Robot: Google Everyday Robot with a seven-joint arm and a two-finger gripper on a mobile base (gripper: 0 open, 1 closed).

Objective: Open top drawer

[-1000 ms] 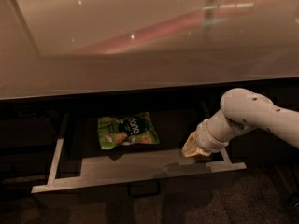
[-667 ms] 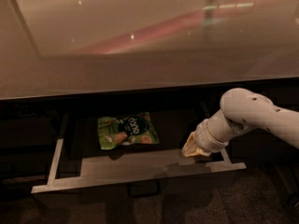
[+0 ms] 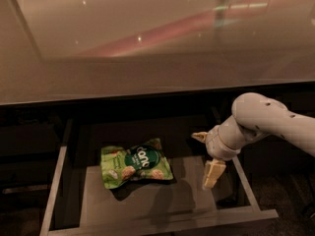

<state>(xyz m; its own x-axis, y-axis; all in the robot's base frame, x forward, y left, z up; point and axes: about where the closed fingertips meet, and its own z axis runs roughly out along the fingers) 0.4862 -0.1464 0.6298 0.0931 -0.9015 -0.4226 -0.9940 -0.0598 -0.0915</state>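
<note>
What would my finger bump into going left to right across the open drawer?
The drawer, its left side → green snack bag → the robot's pincer, open, over the right part of the drawer floor → the drawer's right side.

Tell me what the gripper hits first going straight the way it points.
Probably the bare grey floor of the top drawer, just right of the green snack bag. The gripper hangs open over it, though depth is unclear.
</note>
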